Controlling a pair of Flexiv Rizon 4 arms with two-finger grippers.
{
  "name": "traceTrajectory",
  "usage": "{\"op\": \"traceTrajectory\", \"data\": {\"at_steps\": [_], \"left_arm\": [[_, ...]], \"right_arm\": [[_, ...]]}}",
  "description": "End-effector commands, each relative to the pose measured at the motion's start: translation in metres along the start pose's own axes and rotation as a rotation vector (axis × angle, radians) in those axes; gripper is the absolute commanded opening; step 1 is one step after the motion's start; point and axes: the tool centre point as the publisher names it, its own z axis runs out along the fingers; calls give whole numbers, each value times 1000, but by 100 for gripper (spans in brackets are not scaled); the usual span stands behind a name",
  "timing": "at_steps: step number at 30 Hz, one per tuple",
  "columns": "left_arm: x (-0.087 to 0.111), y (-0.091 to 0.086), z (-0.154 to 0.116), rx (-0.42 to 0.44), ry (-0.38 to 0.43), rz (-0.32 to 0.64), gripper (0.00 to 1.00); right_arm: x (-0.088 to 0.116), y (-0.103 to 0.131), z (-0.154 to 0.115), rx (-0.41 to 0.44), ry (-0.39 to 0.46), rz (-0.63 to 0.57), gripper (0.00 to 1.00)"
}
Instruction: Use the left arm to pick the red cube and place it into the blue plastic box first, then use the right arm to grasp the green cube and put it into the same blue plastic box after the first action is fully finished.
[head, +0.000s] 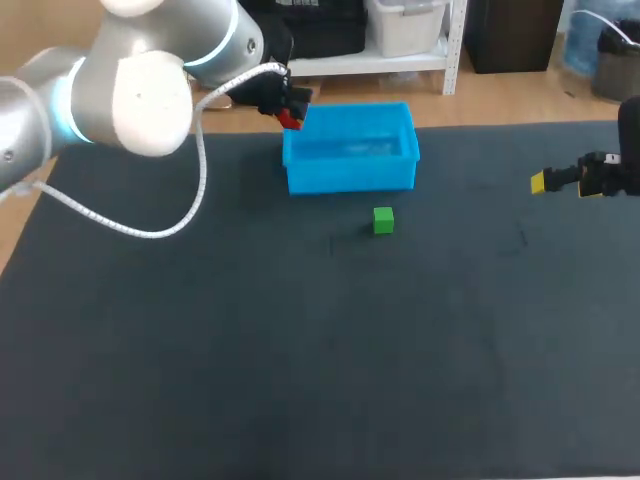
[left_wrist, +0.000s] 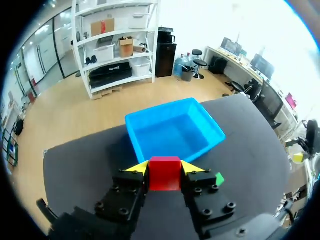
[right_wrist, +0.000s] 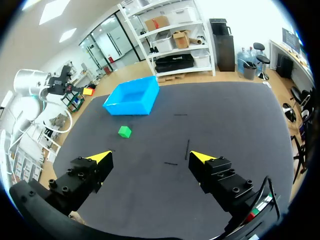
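Our left pincer (left_wrist: 165, 169) is clenched on the red cube (left_wrist: 165, 176), one yellow tip against each side of it. The cube is held in the air, off the bench (head: 300, 350), by the left far corner of the blue plastic box (head: 350, 178). From the left wrist, the open box lies just ahead of the cube. The box sits near the middle of the bench's far edge. The green cube (head: 383, 220) rests on the bench just in front of the box's near wall, apart from it. Our right pincer (right_wrist: 150, 157) hangs released near the bench's right edge, its fingers spread wide, well apart from both the box and the green cube.
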Motion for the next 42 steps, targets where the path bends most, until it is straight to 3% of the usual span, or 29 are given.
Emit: {"op": "traceTrajectory", "data": {"at_steps": [1,8,19,36,37,38,39,40,42], "left_arm": [[-29,0,41,2,27,-1,0],[-35,-2,71,34,49,-18,0],[-27,-2,101,46,96,-45,0],[-21,-4,109,23,141,-56,0],[-21,-5,109,23,143,-55,9],[-21,-6,109,23,145,-54,32],[-21,-7,109,23,147,-50,43],[-21,-7,108,22,147,-49,47],[-21,-8,108,22,148,-46,88]], "right_arm": [[0,0,0,0,0,-1,100],[0,0,0,0,0,-1,100],[0,0,0,0,0,-1,100],[0,0,0,0,0,-1,100],[0,0,0,0,0,-1,100],[0,0,0,0,0,-1,100],[0,0,0,0,0,-1,100],[0,0,0,0,0,-1,100],[0,0,0,0,0,-1,100]]}}
